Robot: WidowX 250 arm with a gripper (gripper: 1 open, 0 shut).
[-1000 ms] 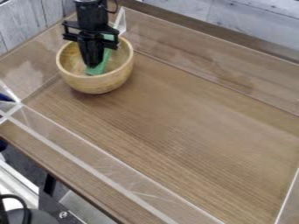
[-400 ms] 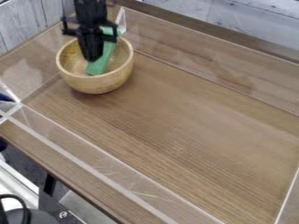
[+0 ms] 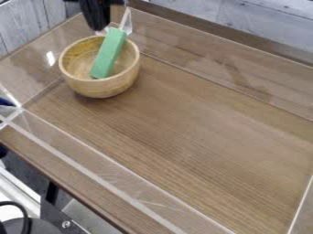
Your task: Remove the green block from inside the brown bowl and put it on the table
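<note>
The green block (image 3: 110, 53) leans tilted in the bowl, clear of my gripper (image 3: 110, 27). Only the gripper's black lower part shows at the top edge of the picture. The block's lower end rests inside the brown bowl (image 3: 76, 84), near its middle. The bowl stands at the far left of the wood-grain table (image 3: 196, 137).
Clear acrylic walls (image 3: 73, 151) run along the table's edges, with one close behind the bowl. A broad stretch of tabletop lies to the right of and in front of the bowl.
My gripper has risen towards the top of the picture, away from the green block. The block still leans in the bowl; the bowl has stayed put.
</note>
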